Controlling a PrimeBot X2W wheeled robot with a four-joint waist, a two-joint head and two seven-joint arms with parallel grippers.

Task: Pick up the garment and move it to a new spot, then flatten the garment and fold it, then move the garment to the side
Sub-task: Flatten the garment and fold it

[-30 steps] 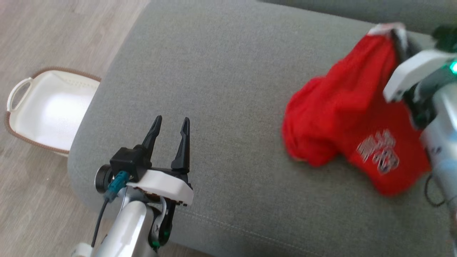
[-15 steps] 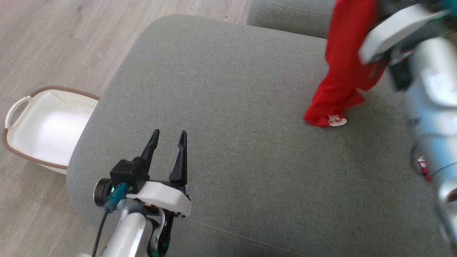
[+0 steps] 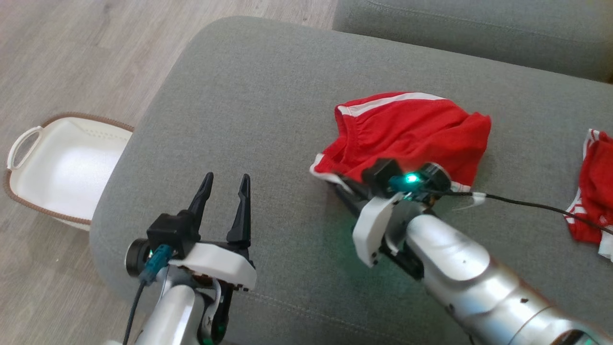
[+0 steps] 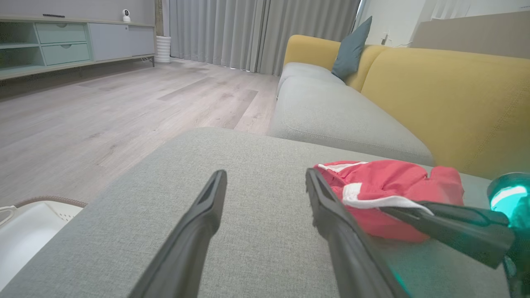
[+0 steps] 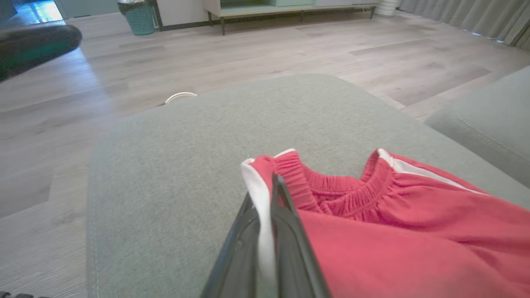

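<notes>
The garment is a pair of red shorts with white trim, lying crumpled in the middle of the grey cushion. My right gripper sits low at its near-left edge, shut on the white-trimmed hem. The right wrist view shows that gripper pinching the white band beside the elastic waistband of the garment. My left gripper rests open and empty over the cushion's front left, well left of the shorts. In the left wrist view the left gripper frames bare cushion, with the garment to its right.
A white basket stands on the wooden floor left of the cushion. A second red and white cloth lies at the cushion's right edge. A black cable trails from my right wrist. A second grey seat and a yellow backrest lie beyond.
My right arm carried the red garment from the cushion's right, lifted it high, then brought it down at the middle. The head camera shifted. The left gripper stayed put.
</notes>
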